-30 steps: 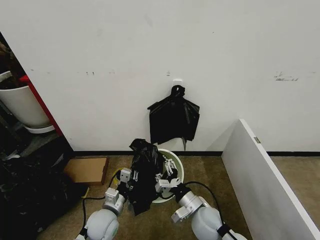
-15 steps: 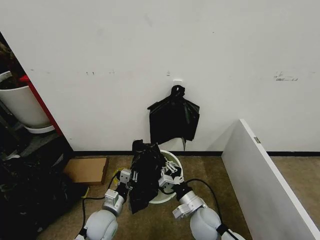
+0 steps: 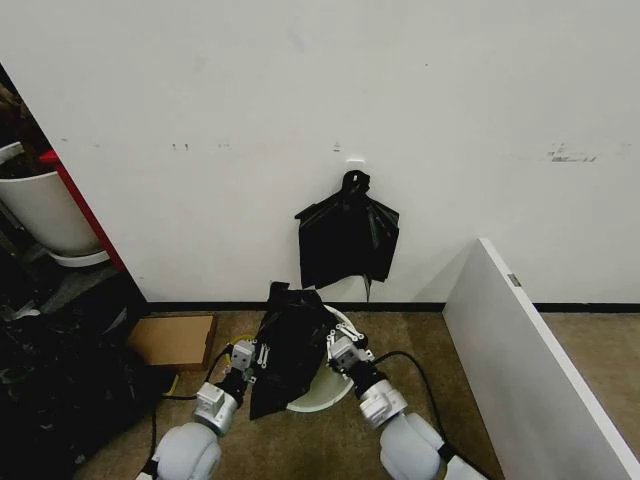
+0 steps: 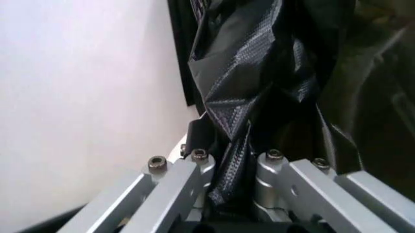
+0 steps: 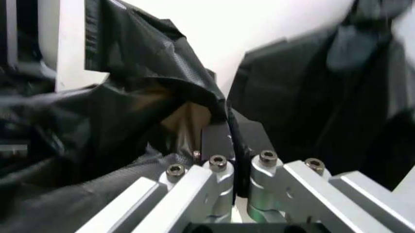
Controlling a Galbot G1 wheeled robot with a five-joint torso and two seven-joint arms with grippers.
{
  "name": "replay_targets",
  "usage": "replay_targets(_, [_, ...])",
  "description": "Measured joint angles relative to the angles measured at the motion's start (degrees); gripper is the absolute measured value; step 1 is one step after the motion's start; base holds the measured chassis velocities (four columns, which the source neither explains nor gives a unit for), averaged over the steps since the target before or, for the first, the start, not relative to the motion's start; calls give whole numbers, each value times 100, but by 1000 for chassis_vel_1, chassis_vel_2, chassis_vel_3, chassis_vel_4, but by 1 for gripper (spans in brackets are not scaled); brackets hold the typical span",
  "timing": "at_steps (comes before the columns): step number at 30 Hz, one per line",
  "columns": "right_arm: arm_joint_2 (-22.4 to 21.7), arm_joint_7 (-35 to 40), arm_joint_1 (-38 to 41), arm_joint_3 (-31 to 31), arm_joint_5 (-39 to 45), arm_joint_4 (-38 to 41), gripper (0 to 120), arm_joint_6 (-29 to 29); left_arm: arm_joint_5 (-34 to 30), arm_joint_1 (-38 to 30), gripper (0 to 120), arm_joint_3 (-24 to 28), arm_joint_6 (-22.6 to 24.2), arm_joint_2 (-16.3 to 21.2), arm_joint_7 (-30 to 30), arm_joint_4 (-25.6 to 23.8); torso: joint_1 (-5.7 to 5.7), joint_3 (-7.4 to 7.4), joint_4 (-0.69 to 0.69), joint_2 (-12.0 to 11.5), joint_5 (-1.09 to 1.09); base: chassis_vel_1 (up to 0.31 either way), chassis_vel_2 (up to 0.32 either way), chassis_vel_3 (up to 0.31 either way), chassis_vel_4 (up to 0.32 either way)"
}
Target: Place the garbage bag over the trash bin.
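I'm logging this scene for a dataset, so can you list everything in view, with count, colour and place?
garbage bag: one, glossy black, held up between both pincers over the left part of the bin.
trash bin: one, cream-white, on the floor by the wall, partly hidden behind the bag.
bunch of bags: one, black, hanging from a hook on the wall above the bin.
cardboard box: one, brown, flat on the floor left of the bin.
white pot: one, white with a red part beside it, far left.
white panel: one, white, standing on the right.
wall: white, behind everything.
left pincer: one, grey, shut on the bag's left edge.
right pincer: one, grey, shut on the bag's right edge, over the bin.
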Motion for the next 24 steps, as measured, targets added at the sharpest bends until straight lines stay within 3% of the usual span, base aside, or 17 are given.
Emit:
replay_targets(3, [-69,-150,-15,68,1050,157,0,-91,7,22,5,-98,-306,28,318,115,0,0,0,0,0,0,0,0,0])
replay_targets(10, [-207,-568,-116,244,2309,290,0,-110,-239,78,5,-207,-738,46,985,190,0,0,0,0,1,0,0,0,0])
replay_targets(18, [-271,-692,-192,445,3063,284,0,-140,-585,91,5,-251,-1110,83,1726,351,0,0,0,0,0,0,0,0,0])
replay_targets(24, [-318,-763,-263,519,3090,277,0,-140,-827,66,5,-307,-1275,93,1915,457,0,0,0,0,1,0,0,0,0])
